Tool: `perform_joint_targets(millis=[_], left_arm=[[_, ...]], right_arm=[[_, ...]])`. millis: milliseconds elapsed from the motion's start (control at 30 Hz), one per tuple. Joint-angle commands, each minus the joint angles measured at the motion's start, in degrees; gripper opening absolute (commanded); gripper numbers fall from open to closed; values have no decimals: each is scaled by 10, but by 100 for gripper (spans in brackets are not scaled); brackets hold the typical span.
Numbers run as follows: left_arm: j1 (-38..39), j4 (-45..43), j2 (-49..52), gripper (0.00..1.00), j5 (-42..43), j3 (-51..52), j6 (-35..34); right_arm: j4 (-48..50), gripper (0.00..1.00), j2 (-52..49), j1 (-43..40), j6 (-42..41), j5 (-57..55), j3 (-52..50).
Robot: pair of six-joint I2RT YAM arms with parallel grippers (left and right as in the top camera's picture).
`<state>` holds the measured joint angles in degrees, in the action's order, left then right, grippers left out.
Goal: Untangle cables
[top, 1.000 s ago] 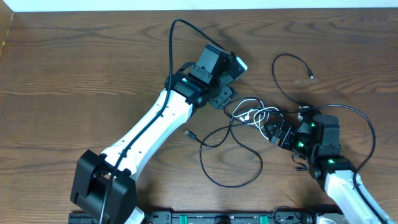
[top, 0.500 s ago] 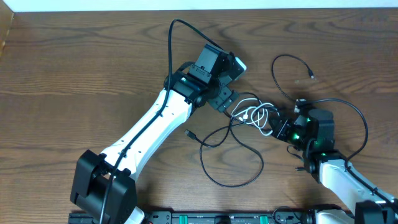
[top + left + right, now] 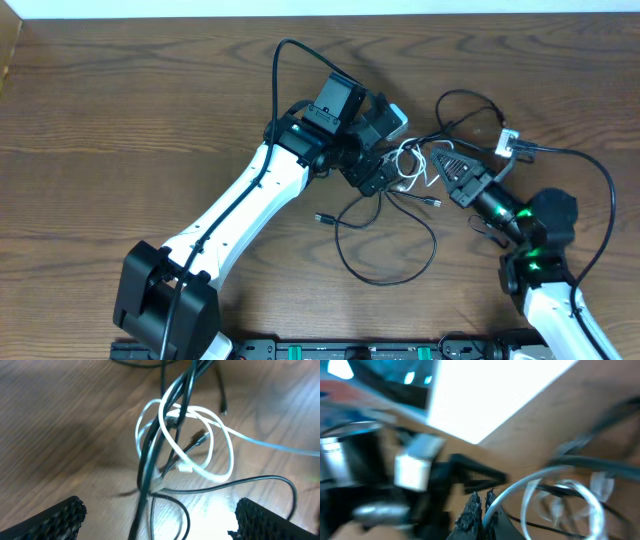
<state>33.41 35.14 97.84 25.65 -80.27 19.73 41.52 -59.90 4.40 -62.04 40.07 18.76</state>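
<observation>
Progress: cables knotted, none freed | my left claw wide above knot | my right claw shut, seemingly pinching white cable.

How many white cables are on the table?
1: a thin white cable looped in the tangle of black cords, right of centre; crossing cords may hide more.

A brown, wood-grained tabletop fills nearly the whole overhead view. A pale white strip runs along the tabletop's far edge. A black rail with small green marks lies along its near edge.
</observation>
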Motion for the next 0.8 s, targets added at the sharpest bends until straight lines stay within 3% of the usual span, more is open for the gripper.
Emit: perform_joint_targets(millis=[0, 267, 500, 767], left_arm=[[-2, -3, 8, 96, 34, -6, 0], [-2, -52, 8, 96, 70, -6, -46], [-2, -58, 8, 96, 67, -6, -48], [-2, -38, 8, 96, 33, -6, -48]], right_arm=[[14, 1, 15, 1, -52, 52, 3], [20, 1, 15, 1, -94, 87, 3], [120, 1, 15, 1, -158, 118, 3], [159, 1, 15, -2, -195, 126, 3]])
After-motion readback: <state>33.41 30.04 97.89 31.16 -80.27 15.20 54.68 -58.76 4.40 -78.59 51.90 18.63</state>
